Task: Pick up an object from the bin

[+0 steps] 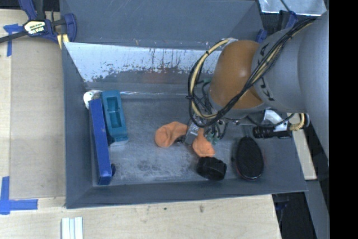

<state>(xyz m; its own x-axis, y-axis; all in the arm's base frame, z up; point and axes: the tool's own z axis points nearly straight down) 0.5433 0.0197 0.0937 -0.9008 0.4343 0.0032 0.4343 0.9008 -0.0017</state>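
In the camera view, the gripper [197, 135] sat low over the floor of the grey metal bin [78, 137], right of centre, above a crumpled orange soft piece [170, 135]. A second orange lump [203, 146] lay just beside it; whether the two were one thing could not be told. Nor could it be told how wide the gripper stood or whether it gripped anything.

A good grasp would likely mean closing on the orange bulk and lifting straight, clear of the stubby black block [211, 168] and the black oval pad [248, 158] nearby. The arm [313, 64] reached in from the right, wrist angled downward.
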